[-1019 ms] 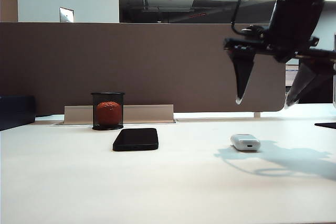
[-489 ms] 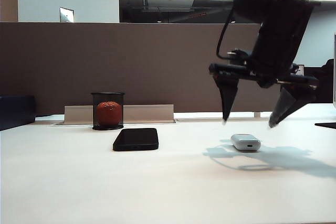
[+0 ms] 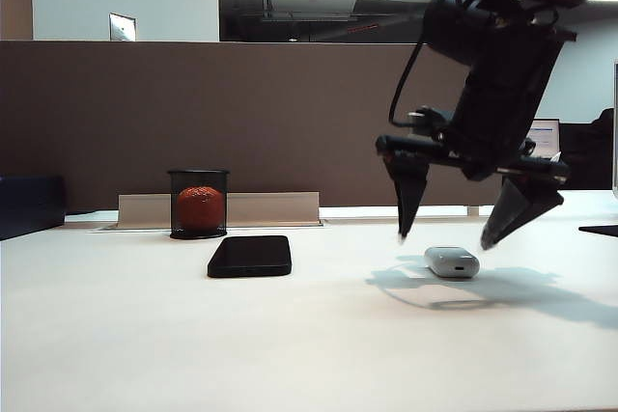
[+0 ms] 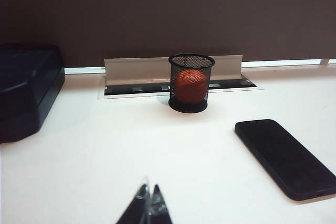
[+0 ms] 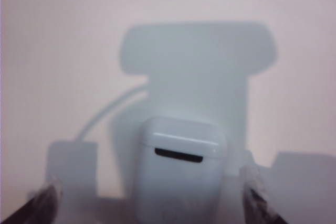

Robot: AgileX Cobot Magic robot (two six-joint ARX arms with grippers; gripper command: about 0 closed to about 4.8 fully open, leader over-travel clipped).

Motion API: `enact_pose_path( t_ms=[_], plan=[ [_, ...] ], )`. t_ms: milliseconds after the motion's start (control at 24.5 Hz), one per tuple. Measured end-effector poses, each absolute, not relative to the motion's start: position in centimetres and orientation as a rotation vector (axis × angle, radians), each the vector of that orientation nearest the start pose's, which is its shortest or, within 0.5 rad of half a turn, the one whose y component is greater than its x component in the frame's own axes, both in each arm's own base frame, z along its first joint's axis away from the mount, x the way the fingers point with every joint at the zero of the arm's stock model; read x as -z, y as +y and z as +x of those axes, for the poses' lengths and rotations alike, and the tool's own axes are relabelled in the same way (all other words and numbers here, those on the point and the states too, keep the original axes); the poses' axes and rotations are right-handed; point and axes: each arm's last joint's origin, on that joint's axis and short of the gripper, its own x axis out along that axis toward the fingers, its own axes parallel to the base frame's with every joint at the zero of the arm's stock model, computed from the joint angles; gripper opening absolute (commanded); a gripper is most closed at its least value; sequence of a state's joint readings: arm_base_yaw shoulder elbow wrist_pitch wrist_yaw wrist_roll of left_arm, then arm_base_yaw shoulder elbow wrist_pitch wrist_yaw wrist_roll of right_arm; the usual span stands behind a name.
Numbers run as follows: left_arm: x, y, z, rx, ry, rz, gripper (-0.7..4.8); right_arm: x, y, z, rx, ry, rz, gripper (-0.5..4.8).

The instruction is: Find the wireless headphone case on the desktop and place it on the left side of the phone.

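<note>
Wireless headphone case (image 3: 451, 261): lying flat on the desktop (image 3: 309, 354), well apart from the phone (image 3: 250, 256) and to its right in the exterior view; nothing touches it.
Handling: looks light, stiff and glossy, so probably slippery; the rounded edges could squirt out of a shallow pinch.
Where to grip: the two long flat sides, low and centred.
Right gripper (image 3: 442, 238): poised just above the case, pointing down, fingers spread wide, one tip either side.
Left gripper (image 4: 148, 208): well above bare desk, some way back from the mesh cup (image 4: 191, 82), fingertips pressed together, empty.
</note>
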State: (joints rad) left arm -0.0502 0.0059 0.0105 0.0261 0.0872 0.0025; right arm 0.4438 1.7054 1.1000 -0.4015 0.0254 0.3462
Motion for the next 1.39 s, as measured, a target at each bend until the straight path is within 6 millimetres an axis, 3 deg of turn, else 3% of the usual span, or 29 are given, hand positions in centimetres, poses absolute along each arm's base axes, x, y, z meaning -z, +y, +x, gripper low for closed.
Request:
enact_pose_path(
  t_ms=[367,734,1141,1345,1386],
  plan=[
    [-16.9,-0.7,9.7,0.137,-0.031,0.003,-0.05,-17.7,14.9,31.5,-0.201,1.062,0.066,4.79],
    [-16.9,-0.7,9.7,0.137,-0.031,0.003,-0.05,-17.4,15.0,31.7,-0.205,1.061,0.057,4.75],
    [-16.9,-0.7,9.7,0.137,-0.031,0.003,-0.05,-17.3,15.0,31.8,-0.202,1.057,0.054,2.90],
    [-16.9,-0.7,9.7,0.137,-0.031,0.003,-0.05,-17.2,15.0,31.7,-0.210,1.068,0.032,2.51],
    [-16.9,-0.7,9.7,0.137,-0.031,0.003,-0.05,-17.2,15.0,31.7,-0.210,1.069,0.031,1.95]
  ],
)
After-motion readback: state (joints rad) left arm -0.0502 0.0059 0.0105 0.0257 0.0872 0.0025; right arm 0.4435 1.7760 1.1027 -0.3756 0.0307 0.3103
